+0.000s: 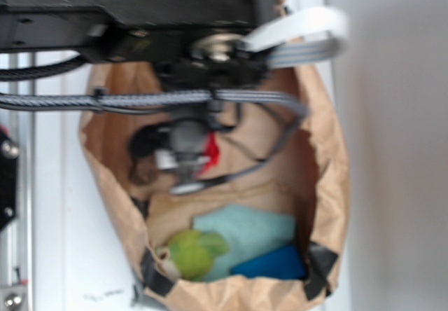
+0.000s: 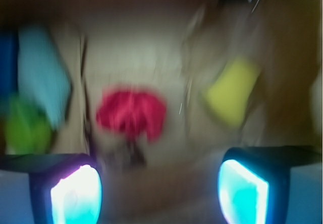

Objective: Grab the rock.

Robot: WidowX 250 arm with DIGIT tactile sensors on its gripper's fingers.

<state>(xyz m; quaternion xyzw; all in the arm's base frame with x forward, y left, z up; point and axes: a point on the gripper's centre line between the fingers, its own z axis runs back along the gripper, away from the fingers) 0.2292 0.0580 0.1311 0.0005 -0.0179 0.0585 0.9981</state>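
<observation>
Rock, small grey-brown stone (image 2: 128,156), lies blurred just below the red cloth wad (image 2: 132,113); wide-open, empty gripper (image 2: 159,193) approaching, must descend onto it.

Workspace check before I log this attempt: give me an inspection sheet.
Surface: brown paper bag, open.
Job's things: rock not clearly seen; dark blur below the red wad.
Clutter: green plush toy, light blue sponge, dark blue block, yellow piece.
Gripper: open, above the bag floor, nothing between the fingers.
Cables: grey cable crossing the bag.
Surroundings: white wall.
</observation>
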